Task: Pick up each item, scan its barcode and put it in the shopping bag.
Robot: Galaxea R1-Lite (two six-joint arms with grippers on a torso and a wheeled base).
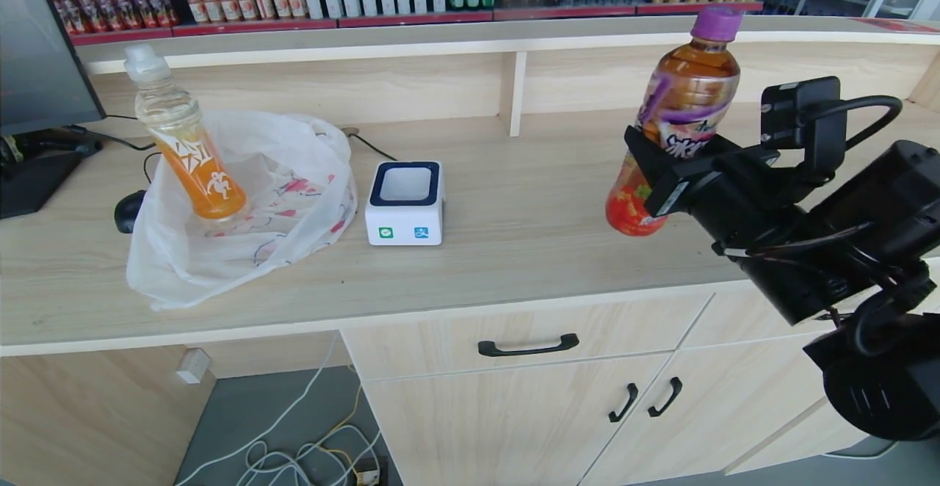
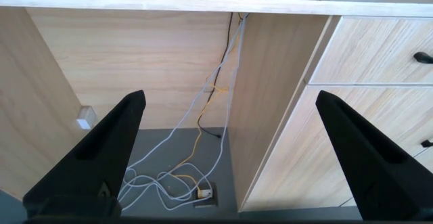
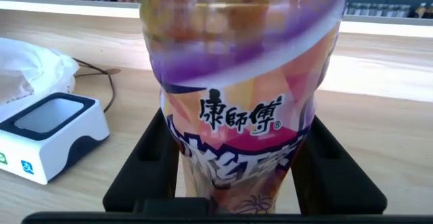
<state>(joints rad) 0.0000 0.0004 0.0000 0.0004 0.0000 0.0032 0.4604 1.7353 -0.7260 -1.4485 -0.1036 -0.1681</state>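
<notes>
Right tool (image 1: pixel 670 159) clamped on purple-capped bottle (image 1: pixel 690 82), held above counter (image 1: pixel 514 244)

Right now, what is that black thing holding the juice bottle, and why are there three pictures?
It is a robot with two arms, and each arm ends in a pincer, a claw for grabbing. The big picture comes from a camera on its head, looking down at a wooden counter. The other two come from cameras on its wrists. The right pincer is shut on a drink bottle with a purple cap, and the right wrist picture shows that bottle from very close. The left pincer is open and holds nothing; past it you see cables on the floor. On the counter sit a white scanner box and a white plastic bag with an orange drink bottle leaning inside it.
</notes>
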